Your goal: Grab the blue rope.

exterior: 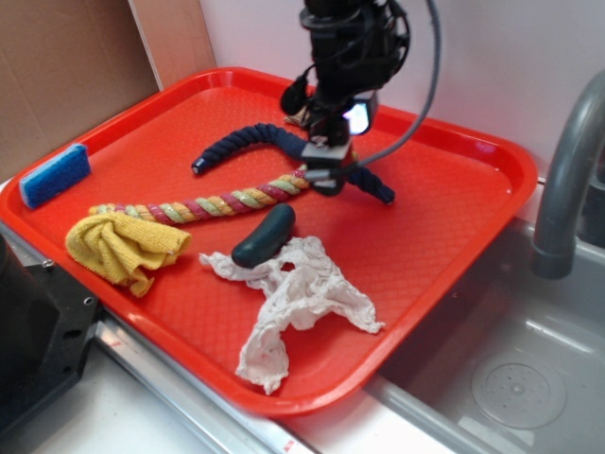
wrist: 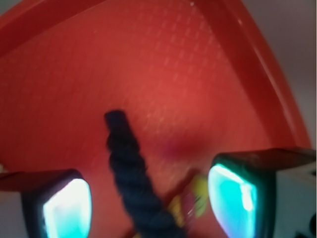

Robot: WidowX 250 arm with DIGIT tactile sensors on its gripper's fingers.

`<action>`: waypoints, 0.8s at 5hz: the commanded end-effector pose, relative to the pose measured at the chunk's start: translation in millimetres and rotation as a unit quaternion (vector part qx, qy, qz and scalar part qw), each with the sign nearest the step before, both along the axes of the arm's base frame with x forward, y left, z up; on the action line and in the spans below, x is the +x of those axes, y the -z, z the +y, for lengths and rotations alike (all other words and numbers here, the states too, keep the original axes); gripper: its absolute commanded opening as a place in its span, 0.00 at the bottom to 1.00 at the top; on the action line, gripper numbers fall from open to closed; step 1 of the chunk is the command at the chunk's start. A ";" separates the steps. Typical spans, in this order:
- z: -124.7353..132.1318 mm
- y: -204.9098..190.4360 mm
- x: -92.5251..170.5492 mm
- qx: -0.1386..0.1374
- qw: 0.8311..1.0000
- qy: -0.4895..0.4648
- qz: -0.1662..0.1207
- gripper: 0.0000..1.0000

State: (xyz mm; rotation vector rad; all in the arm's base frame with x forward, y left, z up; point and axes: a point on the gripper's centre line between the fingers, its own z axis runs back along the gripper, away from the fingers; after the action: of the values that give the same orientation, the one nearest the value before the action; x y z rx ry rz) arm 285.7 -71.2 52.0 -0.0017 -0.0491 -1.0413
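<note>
Red plastic tray (exterior: 444, 236) sits on a counter next to a steel sink (exterior: 510, 369), with a grey faucet (exterior: 567, 180) at the right edge and cardboard (exterior: 66, 66) behind on the left.

So the blue rope (exterior: 248, 142) lies in the far middle of the tray, bent in an arch: one end points left, the other pokes out lower right. The gripper (exterior: 328, 175) hangs right over the top of that bend, on the right half of the rope. In the wrist view the blue rope (wrist: 130, 173) runs up between the two fingers (wrist: 64, 208), which stand wide apart with clear tray showing on both sides, so nothing is clamped. From the outside view I can't really tell whether the fingertips touch the rope or just hover over it.

Count-wise: one blue rope, one multicoloured rope (exterior: 203, 205) running left from under the gripper, one dark green pickle-looking thing (exterior: 264, 235) just in front of it, one yellow cloth (exterior: 121, 246) touching the striped rope's left end, one white crumpled rag (exterior: 293, 298), one small blue sponge (exterior: 55, 174) at the tray's left rim.

Arm blocks the middle of the blue rope and where the two ropes meet. Wrist view is blurry, and the rope is cut off at the bottom; a bit of yellow and red shows beside it.
</note>
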 end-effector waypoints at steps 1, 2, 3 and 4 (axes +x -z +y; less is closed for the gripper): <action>-9.2 15.6 -13.8 0.004 1.000 0.005 0.011 1.00; -8.2 26.1 -13.3 0.015 1.000 -0.011 0.026 0.00; -13.2 10.0 -13.8 0.014 1.000 -0.015 0.006 0.00; -18.7 -27.2 -12.6 0.022 0.998 -0.042 -0.032 0.00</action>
State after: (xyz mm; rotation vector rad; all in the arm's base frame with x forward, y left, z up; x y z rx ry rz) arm 276.2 -77.0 60.7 0.0635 0.0000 -0.9517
